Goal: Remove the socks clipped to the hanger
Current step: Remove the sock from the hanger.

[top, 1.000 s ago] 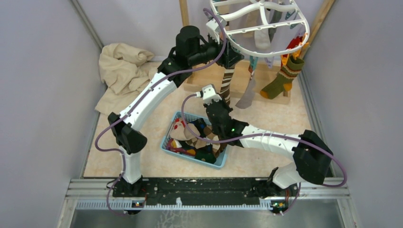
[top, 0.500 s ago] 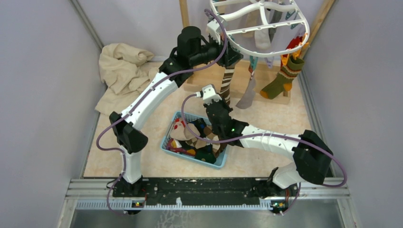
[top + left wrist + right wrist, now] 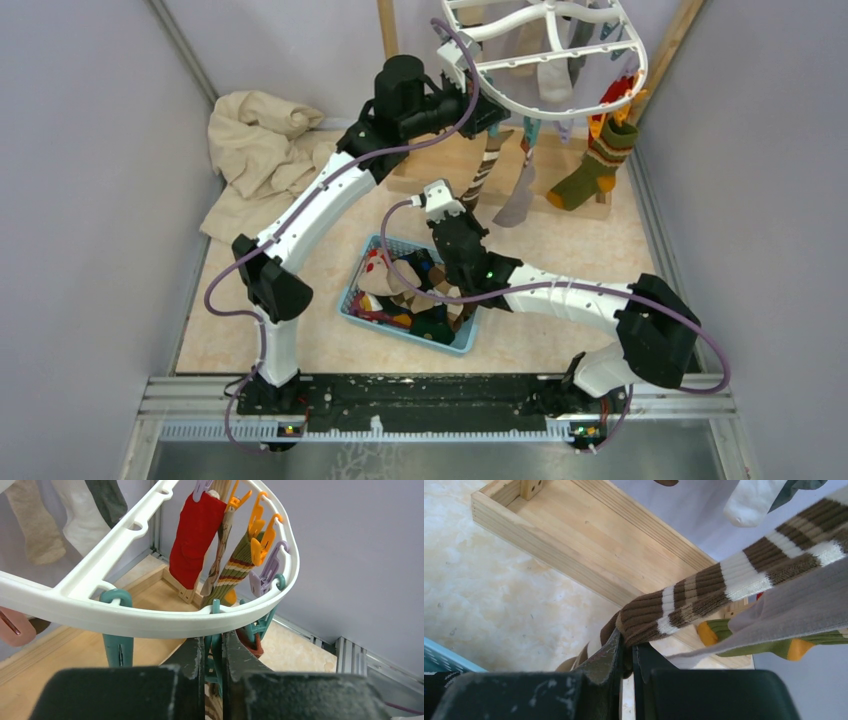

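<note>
Striped sock point(image 3: 704, 592) clamped in right gripper point(image 3: 628, 649), left gripper point(image 3: 213, 641) seemingly pinching teal clip point(image 3: 215, 664)

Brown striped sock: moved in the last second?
Yes. The brown striped sock hung straight down; now it slants, its upper part shifted right along the wooden rack base.

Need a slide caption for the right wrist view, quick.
Right gripper clamps the end of the brown-and-cream striped sock above the wooden rack base, a grey sock alongside.
</note>
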Tool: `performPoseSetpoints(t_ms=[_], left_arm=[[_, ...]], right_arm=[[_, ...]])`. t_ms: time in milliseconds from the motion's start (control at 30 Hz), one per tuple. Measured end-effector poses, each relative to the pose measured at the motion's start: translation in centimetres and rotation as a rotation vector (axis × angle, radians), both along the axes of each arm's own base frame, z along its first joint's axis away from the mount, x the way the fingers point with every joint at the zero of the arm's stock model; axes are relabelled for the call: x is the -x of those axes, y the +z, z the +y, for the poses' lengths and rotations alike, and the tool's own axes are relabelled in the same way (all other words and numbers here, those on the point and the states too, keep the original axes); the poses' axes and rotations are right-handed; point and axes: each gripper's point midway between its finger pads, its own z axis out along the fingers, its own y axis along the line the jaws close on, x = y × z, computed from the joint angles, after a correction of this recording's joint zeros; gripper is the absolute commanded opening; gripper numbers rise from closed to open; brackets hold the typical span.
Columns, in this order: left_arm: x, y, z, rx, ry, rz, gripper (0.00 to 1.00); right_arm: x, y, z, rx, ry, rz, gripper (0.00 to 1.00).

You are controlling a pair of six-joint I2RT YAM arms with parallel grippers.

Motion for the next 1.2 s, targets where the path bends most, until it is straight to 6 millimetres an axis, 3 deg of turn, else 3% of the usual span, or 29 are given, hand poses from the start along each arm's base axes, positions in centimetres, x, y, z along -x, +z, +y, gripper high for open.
performPoseSetpoints(t_ms=[367, 633, 767, 967, 1200], left_arm=[[0.0, 0.5, 0.1, 0.006, 0.002, -0.008, 0.0], [-0.5, 0.1, 0.4, -0.006, 0.025, -0.009, 0.0], [-0.9, -0.4, 0.8, -0.027, 0.042, -0.018, 0.0], [-1.7, -0.6, 2.9, -0.05, 0.095, -0.029, 0.0], [-2.1, 0.9, 6.2, -0.039, 0.154, -0.064, 0.0]], right_arm=[[0.3, 0.0, 0.2, 0.0, 0.007, 0.001, 0.0], [3.1, 2.1, 0.3, -0.055, 0.062, -0.004, 0.0], [4.5, 2.1, 1.6, -0.114, 0.165, 0.077, 0.0], [6.7, 1.5, 3.0, -0.219, 0.288, 0.193, 0.0], [9.3, -0.5, 4.9, -0.27, 0.421, 0.348, 0.0]])
